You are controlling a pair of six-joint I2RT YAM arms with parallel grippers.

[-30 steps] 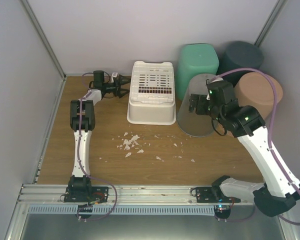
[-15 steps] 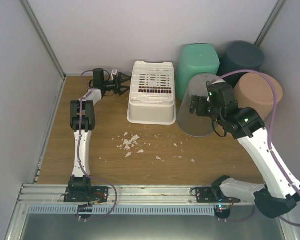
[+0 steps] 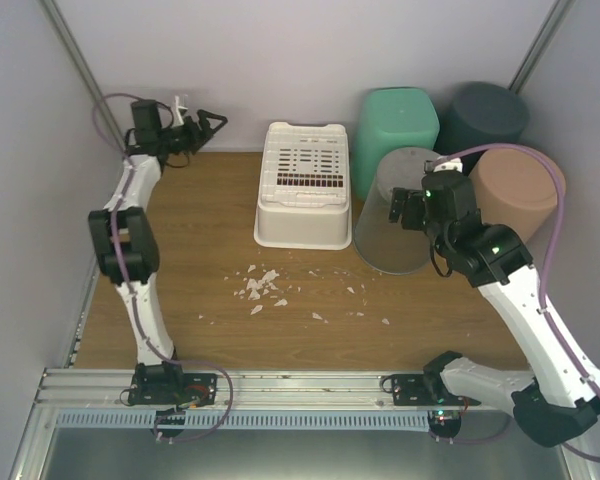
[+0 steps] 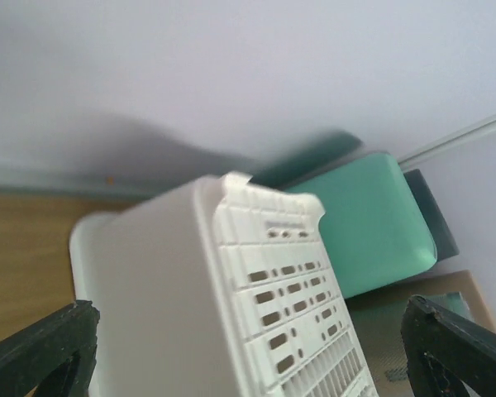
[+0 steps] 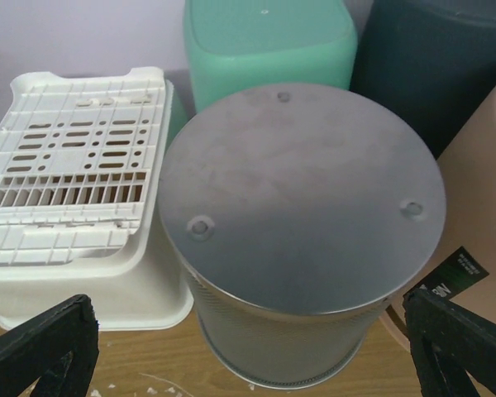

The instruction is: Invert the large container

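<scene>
A large white slotted container (image 3: 302,185) stands bottom up on the wooden table; it also shows in the left wrist view (image 4: 174,306) and the right wrist view (image 5: 74,141). My left gripper (image 3: 215,122) hangs open high at the back left, well clear of the container, pointing toward it with nothing between its fingers (image 4: 41,356). A grey mesh bin (image 3: 390,225) stands bottom up right of the white container. My right gripper (image 3: 400,206) hovers open above the bin's flat base (image 5: 302,190), holding nothing.
A green bin (image 3: 395,125), a dark bin (image 3: 485,115) and a tan bin (image 3: 515,185) stand bottom up at the back right. White crumbs (image 3: 265,285) lie scattered in front of the white container. Walls close in the left, back and right.
My left arm has swung up and to the left, away from the white container's back left corner. My right gripper has edged slightly to the right over the grey bin.
</scene>
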